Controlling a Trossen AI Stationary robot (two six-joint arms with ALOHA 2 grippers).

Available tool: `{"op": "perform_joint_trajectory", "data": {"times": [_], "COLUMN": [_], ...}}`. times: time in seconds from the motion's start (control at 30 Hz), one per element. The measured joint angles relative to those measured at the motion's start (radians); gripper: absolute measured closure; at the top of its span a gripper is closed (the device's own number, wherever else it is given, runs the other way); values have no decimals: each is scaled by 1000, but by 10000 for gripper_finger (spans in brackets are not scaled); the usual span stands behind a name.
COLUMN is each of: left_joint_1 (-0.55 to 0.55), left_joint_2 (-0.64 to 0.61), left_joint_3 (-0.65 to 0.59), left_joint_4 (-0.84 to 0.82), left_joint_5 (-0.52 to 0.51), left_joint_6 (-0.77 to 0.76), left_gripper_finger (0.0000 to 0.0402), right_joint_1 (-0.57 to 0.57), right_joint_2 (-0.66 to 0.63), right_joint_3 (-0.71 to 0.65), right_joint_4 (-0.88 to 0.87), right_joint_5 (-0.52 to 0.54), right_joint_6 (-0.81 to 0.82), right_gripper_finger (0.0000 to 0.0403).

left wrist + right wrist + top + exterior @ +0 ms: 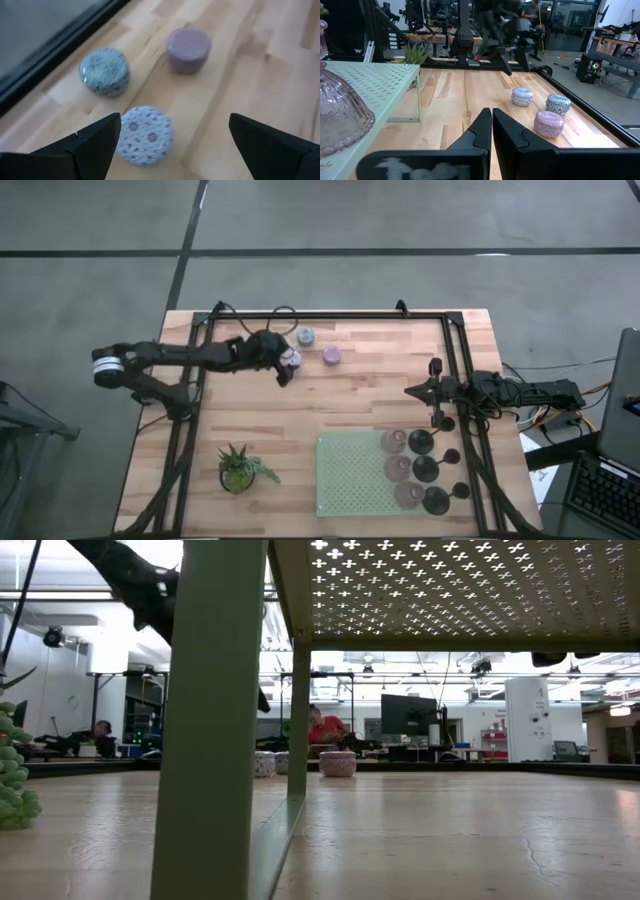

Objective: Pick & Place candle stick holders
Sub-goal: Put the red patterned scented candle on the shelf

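Note:
Three short round candle stick holders stand on their bases on the wooden table's far part: a pale-blue patterned one (146, 135), a teal one (105, 71) and a lilac one (188, 50). My left gripper (175, 120) is open and slants down over the patterned holder (294, 359), which lies between its fingers, nearer one of them. Pink holders (399, 468) and black round-based ones (426, 469) stand in rows along the right side of a green perforated stand (350, 475). My right gripper (492, 112) waits shut at the table's right edge (430, 392).
A small green potted plant (240, 468) stands near the table's front left. A black frame rail (330, 314) runs along the far edge, close behind the round holders. Bare wood lies between those holders and the green stand. A person sits in the room behind (322, 728).

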Motion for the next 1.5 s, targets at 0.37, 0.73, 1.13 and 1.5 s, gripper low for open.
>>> {"op": "perform_joint_trajectory", "data": {"times": [0.37, 0.73, 1.13, 1.5], "left_joint_1": [107, 119, 121, 121], "left_joint_2": [87, 203, 268, 272], "left_joint_3": [4, 15, 13, 12], "left_joint_4": [2, 74, 78, 104], "left_joint_5": [60, 85, 87, 106], "left_joint_6": [7, 26, 26, 32], "left_gripper_finger": [28, 28, 31, 93], "right_joint_1": [0, 0, 0, 0], "right_joint_2": [1, 0, 0, 0], "right_joint_3": [0, 0, 0, 0], "right_joint_4": [0, 0, 0, 0], "right_joint_5": [0, 0, 0, 0], "right_joint_6": [-1, -1, -2, -1], "right_gripper_finger": [394, 394, 394, 394]}}
